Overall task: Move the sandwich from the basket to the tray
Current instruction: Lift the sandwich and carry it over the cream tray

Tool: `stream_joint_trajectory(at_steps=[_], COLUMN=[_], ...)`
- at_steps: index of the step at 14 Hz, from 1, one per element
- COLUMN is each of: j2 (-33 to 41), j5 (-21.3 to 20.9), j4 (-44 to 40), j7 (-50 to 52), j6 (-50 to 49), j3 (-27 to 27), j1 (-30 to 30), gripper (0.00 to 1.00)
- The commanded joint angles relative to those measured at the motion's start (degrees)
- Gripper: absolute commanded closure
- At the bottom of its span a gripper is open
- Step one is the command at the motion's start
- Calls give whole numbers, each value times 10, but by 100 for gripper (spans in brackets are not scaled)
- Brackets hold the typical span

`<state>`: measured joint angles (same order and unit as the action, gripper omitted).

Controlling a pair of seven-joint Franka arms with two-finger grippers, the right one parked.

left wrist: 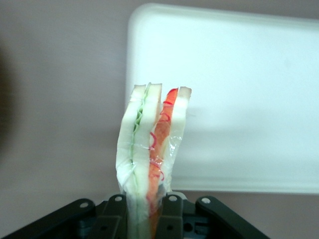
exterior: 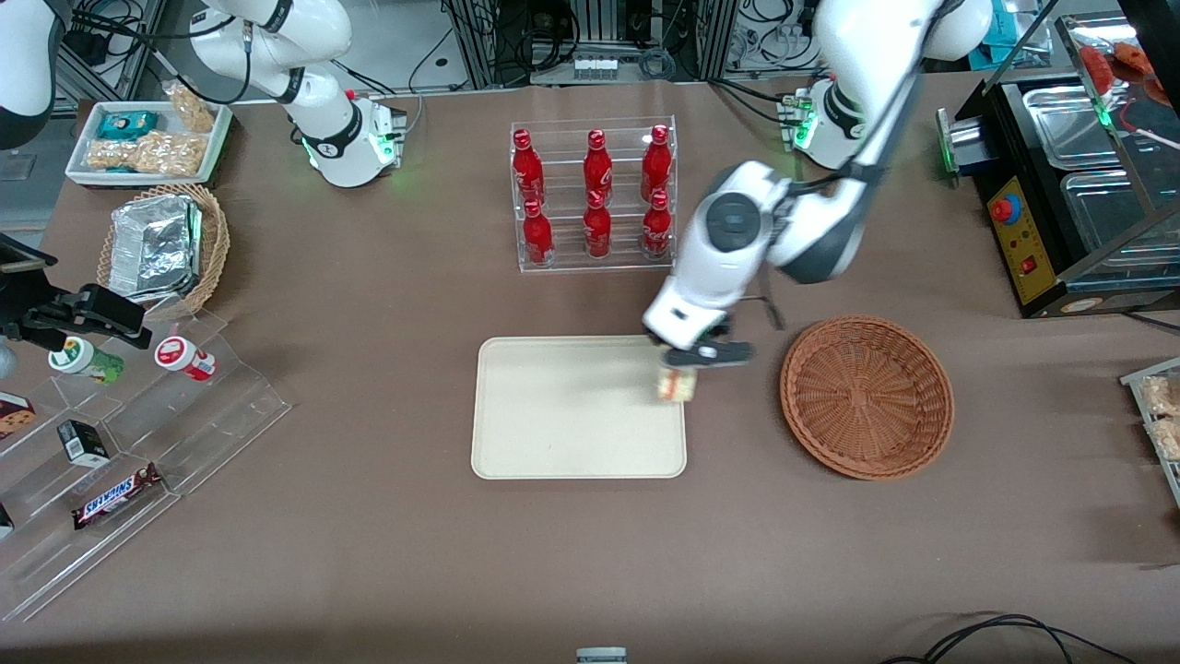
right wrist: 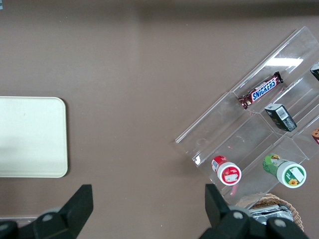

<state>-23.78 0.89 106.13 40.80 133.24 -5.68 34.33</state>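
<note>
My left gripper (exterior: 687, 361) is shut on the sandwich (exterior: 676, 385), a wrapped wedge of white bread with green and red filling. It hangs in the air over the edge of the cream tray (exterior: 553, 415) that lies nearest the basket. In the left wrist view the sandwich (left wrist: 152, 144) stands up from between the black fingers (left wrist: 172, 211), with the tray (left wrist: 239, 89) below it. The reddish-brown wicker basket (exterior: 867, 397) sits beside the tray, toward the working arm's end of the table, with nothing in it.
A clear rack of red bottles (exterior: 595, 194) stands farther from the front camera than the tray. Toward the parked arm's end are a stepped acrylic display (exterior: 138, 443) with snacks, a tan basket of foil containers (exterior: 166, 247) and a white snack tray (exterior: 147, 140). A black appliance (exterior: 1069, 194) stands at the working arm's end.
</note>
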Motion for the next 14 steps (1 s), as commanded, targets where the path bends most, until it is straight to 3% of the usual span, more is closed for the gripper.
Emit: stream_joint_trajectory(at_steps=[1, 5, 7, 9, 14], j2=[-94, -214, -272, -294, -302], j5=[-7, -81, -91, -91, -91], j4=[-114, -301, -383, -409, -425], j7=[12, 119, 150, 166, 165], j6=[-18, -113, -137, -132, -126], j3=[14, 15, 14, 14, 12], j1=[39, 50, 52, 61, 74], gripper=[93, 92, 91, 77, 69])
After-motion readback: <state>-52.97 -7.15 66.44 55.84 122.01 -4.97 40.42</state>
